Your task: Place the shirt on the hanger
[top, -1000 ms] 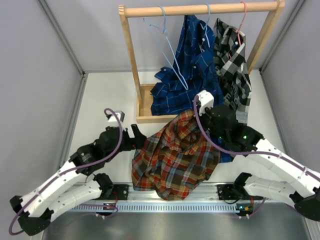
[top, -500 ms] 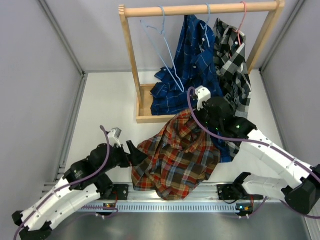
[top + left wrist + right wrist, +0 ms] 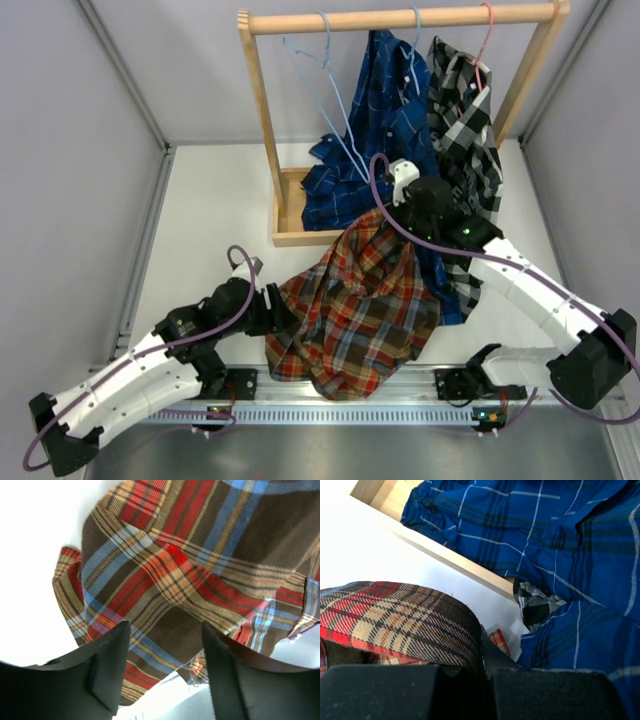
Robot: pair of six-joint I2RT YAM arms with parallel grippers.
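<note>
Lower left, the left end effector (image 3: 165, 627) hovers spread over the shirt (image 3: 355, 310), heaped mid-frame on the surface (image 3: 210, 220). The right end effector (image 3: 482, 652) pinches a fold; raise it slowly toward the hanger (image 3: 343, 120), top centre.

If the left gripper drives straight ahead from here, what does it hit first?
The red plaid shirt: its cloth fills the view just ahead of the open left gripper. It is probably close, though depth is hard to judge.

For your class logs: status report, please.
Right gripper shut on red-orange plaid shirt. Left gripper open over its edge. Light-blue wire hanger bare, navy shirt beside.
</note>
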